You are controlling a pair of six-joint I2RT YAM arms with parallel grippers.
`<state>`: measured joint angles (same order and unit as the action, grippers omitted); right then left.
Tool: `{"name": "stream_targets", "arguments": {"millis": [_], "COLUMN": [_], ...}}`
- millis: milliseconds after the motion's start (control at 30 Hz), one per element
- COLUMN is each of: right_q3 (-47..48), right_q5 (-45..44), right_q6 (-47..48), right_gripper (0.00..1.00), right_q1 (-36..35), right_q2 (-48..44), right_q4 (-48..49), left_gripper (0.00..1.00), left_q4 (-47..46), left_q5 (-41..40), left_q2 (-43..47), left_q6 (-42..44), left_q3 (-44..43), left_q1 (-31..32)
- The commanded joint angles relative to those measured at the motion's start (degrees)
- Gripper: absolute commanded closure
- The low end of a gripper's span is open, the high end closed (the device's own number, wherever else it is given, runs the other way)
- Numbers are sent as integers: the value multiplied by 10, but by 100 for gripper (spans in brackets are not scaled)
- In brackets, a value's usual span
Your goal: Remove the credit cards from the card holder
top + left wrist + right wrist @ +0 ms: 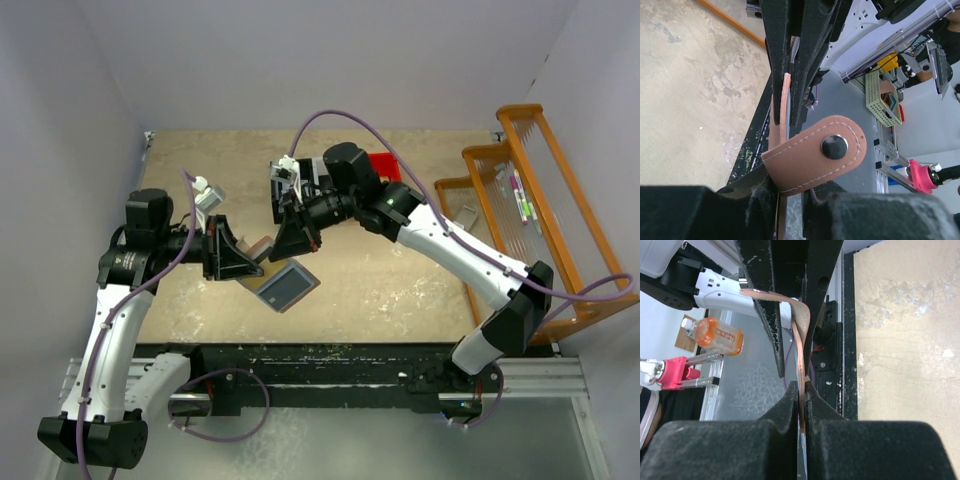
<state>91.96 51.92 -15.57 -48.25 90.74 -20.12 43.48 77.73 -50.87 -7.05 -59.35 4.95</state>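
Top external: I am seeing both arms meeting over the middle of the surface [420, 280]. The left gripper [256, 266] and the right gripper [283, 256] are pointing at each other, tips nearly touching. The card holder [287, 286] is sitting between them. Its salmon-pink outside is running into both sets of tips. Its blue-grey inside panel is facing up and spreading out from the tips toward the arm bases. It is hanging clear of the surface.

Left wrist: the left fingers [705, 210] are standing narrow, closing on a thin pink leather edge. The snap tab [815, 155] is curling out just beyond them, its metal stud [835, 147] facing the camera. Straight ahead, the opposing black fingers are clamping the same pink edge.

Right wrist: the right fingers [782, 410] are pressing nearly together on the pink leather, which is showing as a thin strip edge-on. The strip is bending away beyond the tips into the other gripper.

Credit cards: I am not making out any as separate from the blue-grey panel, and none are lying loose near either set of fingers.

An orange rack [540, 200] is standing well to the outer side of the right arm.
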Motion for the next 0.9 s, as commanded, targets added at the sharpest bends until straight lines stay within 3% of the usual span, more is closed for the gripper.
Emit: {"name": "stream_targets", "arguments": {"millis": [0,133,167,300,433,533,600,867], "right_q3": [32,35,32,-4,-70,-167,-224,-307], "right_q5": [6,-9,-19,-96,-276,-353,-356,-309], "right_q6": [21,7,-4,-96,-183,-245,-301,-400], "right_gripper": [100,100,86,55,38,31,29,31], "right_q1": [3,7,11,51,63,63,61,6], "right_q2": [2,3,1,-28,-111,-199,-245,-223], "right_q4": [-21,-13,-5,59,116,219,304,447], "left_gripper": [81,99,100,100,100,100,100,100], "left_q4": [-29,-65,-88,-146,-191,-217,-227,-290], "left_q5": [17,-4,-8,-27,-82,-127,-161,-179], "left_q2": [10,21,27,33,28,17,9,-2], "left_q6": [-9,-50,-68,-145,-212,-248,-265,-336], "left_q3": [-8,2,6,19,31,37,38,44], "left_q1": [1,1,1,1,-1,-9,-17,-28]}}
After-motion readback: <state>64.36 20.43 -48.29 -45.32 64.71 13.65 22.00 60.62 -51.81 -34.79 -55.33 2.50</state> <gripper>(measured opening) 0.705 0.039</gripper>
